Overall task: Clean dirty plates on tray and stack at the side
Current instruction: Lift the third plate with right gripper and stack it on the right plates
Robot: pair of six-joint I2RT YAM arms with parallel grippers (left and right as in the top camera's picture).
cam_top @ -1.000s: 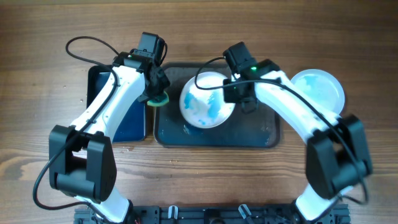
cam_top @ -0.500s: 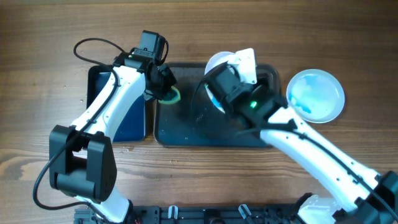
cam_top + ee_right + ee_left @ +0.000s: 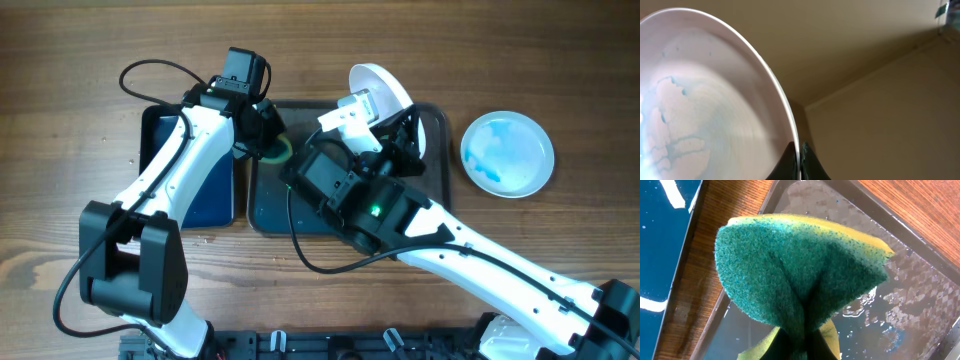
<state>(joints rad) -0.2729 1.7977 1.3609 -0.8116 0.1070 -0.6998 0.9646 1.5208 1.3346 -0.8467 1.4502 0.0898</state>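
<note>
- Plate (image 3: 382,88): flat on tray (image 3: 270,212) a second ago, now hoisted clear above the far edge and tipped steeply; pale blue smears on its face in the right wrist view.
- Right gripper (image 3: 800,152): clenched on the plate's rim, thin edge pinched between both fingers.
- Left gripper (image 3: 800,347): clamped tight on sponge (image 3: 800,275), folding it green side out.
- Sponge: at the tray's left rim beside small tray (image 3: 205,190) a second ago, now swung in over the tray's wet left end, near the raised plate but apart from it.
- Meaning for the job: looks like the plate is being lifted away from the sponge, to be stacked at the side; no wiping now.
- Second plate (image 3: 508,153): sits on table (image 3: 60,110) to the right, well apart from tray, blue tint on it; cannot tell whether another hides beneath.
- Next, at a guess: plate carried right towards the second plate and let go there.
</note>
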